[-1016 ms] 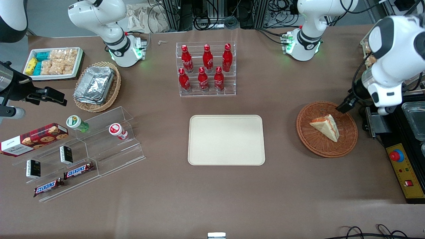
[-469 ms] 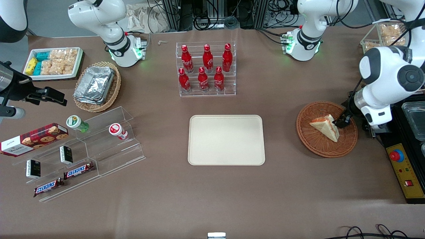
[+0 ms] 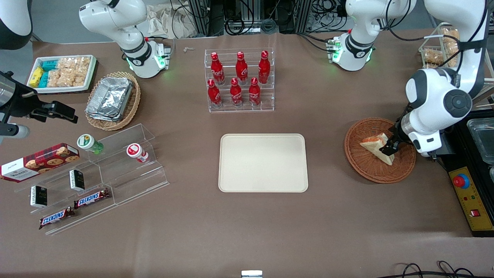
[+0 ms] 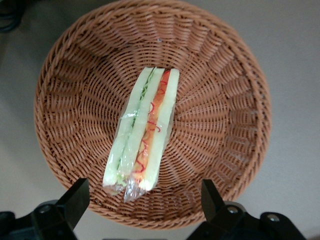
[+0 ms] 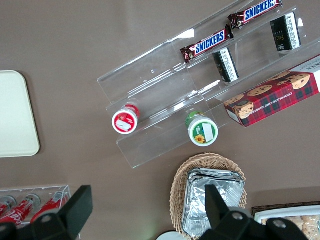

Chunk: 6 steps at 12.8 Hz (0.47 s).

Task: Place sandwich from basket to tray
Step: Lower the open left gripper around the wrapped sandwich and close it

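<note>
Surface: brown-covered table; cables and aluminium framing along the edge farthest from the front camera.

Landmark: the tray, cream, mid-table. Farther from the front camera than the tray stands a clear rack of red bottles. Toward the parked arm's end from the tray: clear stepped shelves with two small cups, Snickers bars and a cookie box; also a tan wicker basket of foil containers and a white tray of snack packets. A yellow control box with a red button sits at the working arm's end.

The basket lies toward the working arm's end from the tray, apart from it. The sandwich lies wrapped in the basket, filling edge up toward the wrist camera.

The gripper is well above the sandwich, fingers spread wide, one each side, gripping nothing.

Versus 0.5 s ago: gripper has moved down toward the sandwich. Sandwich and basket unmoved.
</note>
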Each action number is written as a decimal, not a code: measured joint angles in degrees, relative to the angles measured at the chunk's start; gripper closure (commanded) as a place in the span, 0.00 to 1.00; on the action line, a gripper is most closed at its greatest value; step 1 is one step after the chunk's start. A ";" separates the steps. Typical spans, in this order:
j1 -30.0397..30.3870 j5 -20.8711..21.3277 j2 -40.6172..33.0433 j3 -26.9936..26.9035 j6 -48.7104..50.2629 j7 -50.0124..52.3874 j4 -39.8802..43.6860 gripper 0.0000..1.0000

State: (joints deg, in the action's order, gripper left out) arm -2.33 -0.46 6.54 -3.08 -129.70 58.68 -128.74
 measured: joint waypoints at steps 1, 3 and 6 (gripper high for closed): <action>0.00 -0.01 0.91 0.00 -0.64 0.00 -0.02 0.00; 0.00 -0.02 2.48 0.00 -1.91 0.00 -0.11 0.00; 0.00 -0.04 4.74 0.00 -5.96 0.00 -1.15 0.00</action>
State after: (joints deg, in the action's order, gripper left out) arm -2.33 -0.50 11.28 -3.08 -135.65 58.68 -129.89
